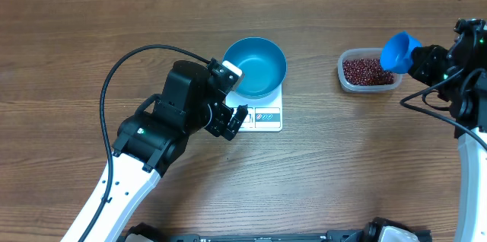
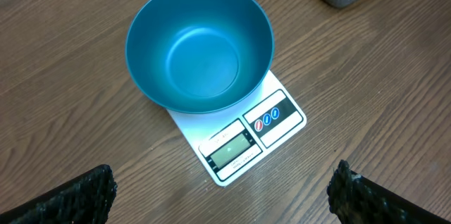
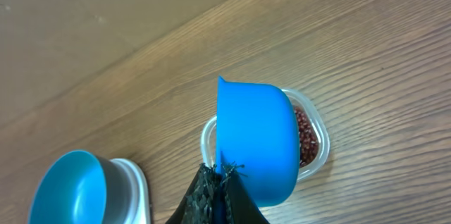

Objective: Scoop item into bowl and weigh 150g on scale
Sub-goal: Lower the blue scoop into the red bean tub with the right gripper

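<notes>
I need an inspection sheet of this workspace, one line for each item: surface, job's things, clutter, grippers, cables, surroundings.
Surface: brown wooden table, no spilled beans seen.
Job's things: deep round blue bowl, empty, standing on the flat white square scale; small red-brown beans in a clear plastic tub.
Clutter: nothing seen.
Grippers: left gripper open beside the scale, holding nothing; right gripper shut on the handle of a small blue plastic scoop, above the tub.
Cables: black cable looping by the left arm, apart from the bowl.
Surroundings: nothing seen.
</notes>
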`<state>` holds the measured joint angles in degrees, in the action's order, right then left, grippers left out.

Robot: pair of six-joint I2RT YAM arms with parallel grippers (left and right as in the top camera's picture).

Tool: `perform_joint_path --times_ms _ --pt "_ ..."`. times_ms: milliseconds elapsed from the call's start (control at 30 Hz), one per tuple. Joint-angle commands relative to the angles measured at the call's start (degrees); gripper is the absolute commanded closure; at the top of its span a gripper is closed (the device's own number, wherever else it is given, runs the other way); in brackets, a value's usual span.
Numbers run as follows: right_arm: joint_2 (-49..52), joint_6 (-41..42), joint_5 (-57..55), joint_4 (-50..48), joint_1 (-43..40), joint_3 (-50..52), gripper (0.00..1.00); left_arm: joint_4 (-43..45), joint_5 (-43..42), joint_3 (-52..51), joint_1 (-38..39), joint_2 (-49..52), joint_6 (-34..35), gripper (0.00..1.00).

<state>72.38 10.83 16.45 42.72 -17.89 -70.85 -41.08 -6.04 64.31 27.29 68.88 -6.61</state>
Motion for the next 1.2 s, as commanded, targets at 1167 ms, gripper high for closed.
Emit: perform_joint_path --times_ms 1167 --pt "21.51 -9.84 -33.68 14.01 18.32 -19.43 0.96 -0.87 -0.87 0.07 0.11 0.11 -1.09 0.0"
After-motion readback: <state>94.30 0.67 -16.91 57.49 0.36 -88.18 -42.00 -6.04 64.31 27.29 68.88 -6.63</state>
